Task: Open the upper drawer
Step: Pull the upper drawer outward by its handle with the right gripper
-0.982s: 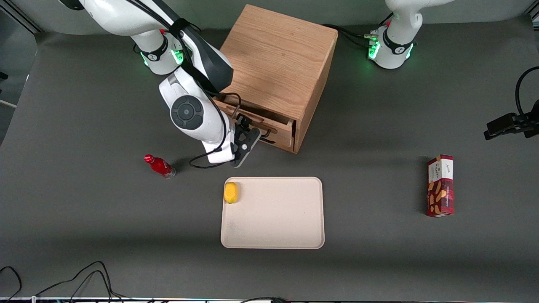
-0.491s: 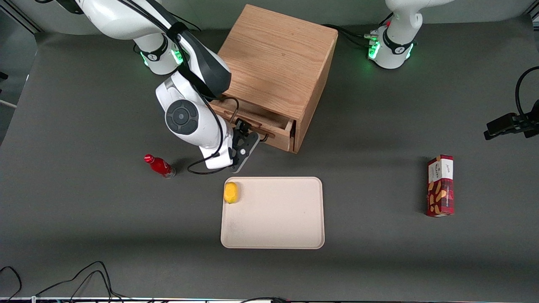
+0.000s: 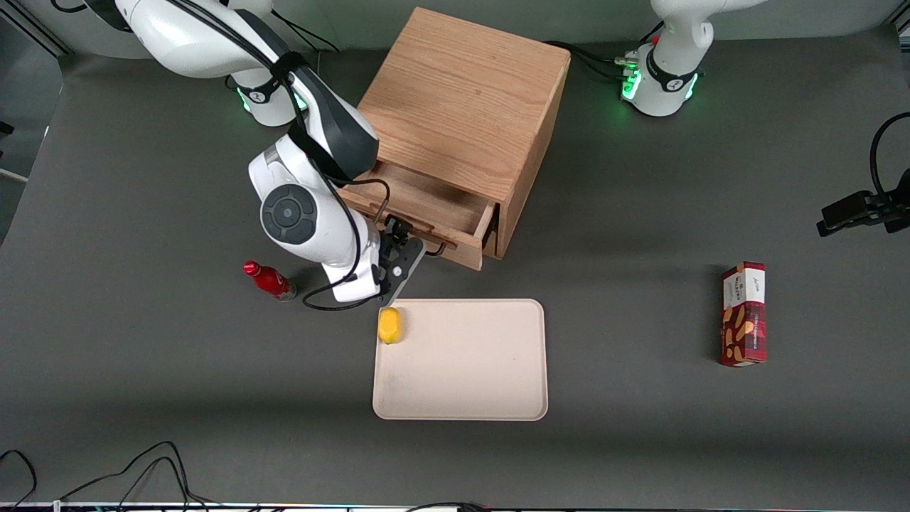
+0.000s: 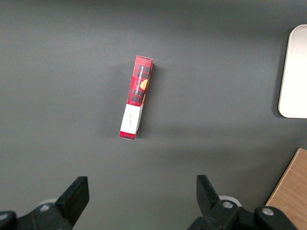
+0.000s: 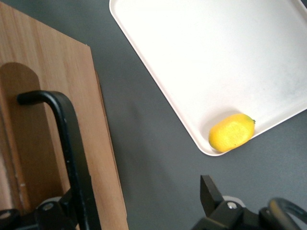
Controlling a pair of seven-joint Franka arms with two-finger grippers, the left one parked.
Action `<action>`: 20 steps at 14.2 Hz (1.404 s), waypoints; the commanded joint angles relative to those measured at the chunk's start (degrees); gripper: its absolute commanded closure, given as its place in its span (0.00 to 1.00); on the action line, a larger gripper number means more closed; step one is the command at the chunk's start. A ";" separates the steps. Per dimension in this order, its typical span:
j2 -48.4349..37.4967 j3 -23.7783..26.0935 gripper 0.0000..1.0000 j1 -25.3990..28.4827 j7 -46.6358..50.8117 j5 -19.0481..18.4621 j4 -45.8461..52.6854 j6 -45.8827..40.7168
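"At upper centre of the front view, what is the job's piece?"

"It is the upper drawer (image 3: 426,203), a shallow tray of pale oak at the top of the light oak box cabinet (image 3: 469,99). It stands partly drawn out toward the camera, with its bare wooden floor showing."

"And the gripper (image 3: 398,249)?"

"It sits just in front of the drawer face. From the wrist, the gripper (image 5: 139,191) has its fingers spread wide. The black wire bar handle (image 5: 67,143) runs down against one finger, so it looks hooked rather than pinched."

"How should the drawer handle?"

"Probably light and stiff, wood sliding on wood, so it may bind if pulled askew. The thin, smooth, rigid bar is the one sensible hold, and a straight pull along the drawer's own line would suit it."

"Anything else about?"

"A flat cream plastic tray with rounded corners (image 3: 462,398) lies nearer the camera, with a dimpled yellow lemon (image 3: 389,325) in one corner. A small glossy red bottle (image 3: 270,281) lies toward the working arm's end, and a red cardboard snack box (image 3: 743,313) toward the parked arm's."
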 commanded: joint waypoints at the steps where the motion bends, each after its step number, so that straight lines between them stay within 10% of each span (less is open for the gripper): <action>1: 1.88 0.25 0.00 -0.87 -1.74 -1.30 3.41 -2.29; 20: 9.79 -0.45 0.00 -1.49 -3.06 -3.41 14.66 -5.72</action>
